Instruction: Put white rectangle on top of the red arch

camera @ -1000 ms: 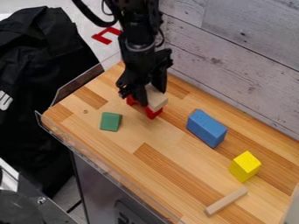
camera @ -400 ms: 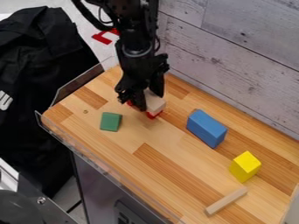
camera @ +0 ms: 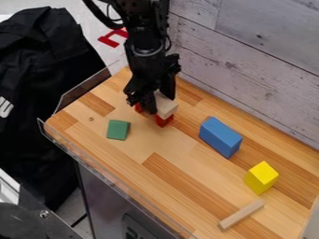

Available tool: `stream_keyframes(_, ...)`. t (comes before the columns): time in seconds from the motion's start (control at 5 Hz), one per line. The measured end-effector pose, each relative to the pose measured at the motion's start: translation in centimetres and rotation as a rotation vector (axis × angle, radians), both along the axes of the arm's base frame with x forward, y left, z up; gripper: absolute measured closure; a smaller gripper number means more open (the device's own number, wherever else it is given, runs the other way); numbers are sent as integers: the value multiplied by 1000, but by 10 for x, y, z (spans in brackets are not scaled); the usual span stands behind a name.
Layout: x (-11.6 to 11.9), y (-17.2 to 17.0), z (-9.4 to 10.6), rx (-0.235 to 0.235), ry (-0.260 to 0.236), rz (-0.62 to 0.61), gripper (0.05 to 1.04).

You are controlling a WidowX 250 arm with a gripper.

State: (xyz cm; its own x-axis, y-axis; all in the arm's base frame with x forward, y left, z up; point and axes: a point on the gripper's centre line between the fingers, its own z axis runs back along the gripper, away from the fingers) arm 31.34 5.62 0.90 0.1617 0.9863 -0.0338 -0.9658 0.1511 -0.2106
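Toward the back-left of the wooden table point(camera: 181, 161), right over the red arch point(camera: 164, 121), your gripper point(camera: 159, 97) points down with the white rectangle point(camera: 166, 108) between its fingers. They look closed to about the block's width, one on either side, so I judge you have a hold of it. Red shows below the block's near end and again beside the fingers; whether block and arch touch, you cannot tell from this angle.

I'd call this the placing step, nearly at the end, and the release is where you could lose it. If there is a gap underneath, opening now would let the block drop, tip and slide off. If you are already in contact, pressing further could shove the arch sideways or topple it. Check the centring too: an overhang at the near end (and it may have one, though the fingers hide much of the arch) would leave the block likely to tilt once freed. Open evenly, then lift straight up, because a finger dragging on one side could pull the block round or off. Watch the green block point(camera: 118, 130) just beside the arch, since a sideways swing could catch it.
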Motion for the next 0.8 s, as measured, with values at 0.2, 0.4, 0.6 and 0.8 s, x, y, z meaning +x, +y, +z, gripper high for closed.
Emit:
stream_keyframes(0.2, 2, 3, 0, 4, 8, 1, 542)
stream_keyframes(0.4, 5, 6, 2, 4, 5, 12, 542)
stream_keyframes(0.6, 4, 8, -2, -5, 16, 26, 542)
stream_keyframes(0.8, 5, 8, -4, -8, 19, 28, 542)
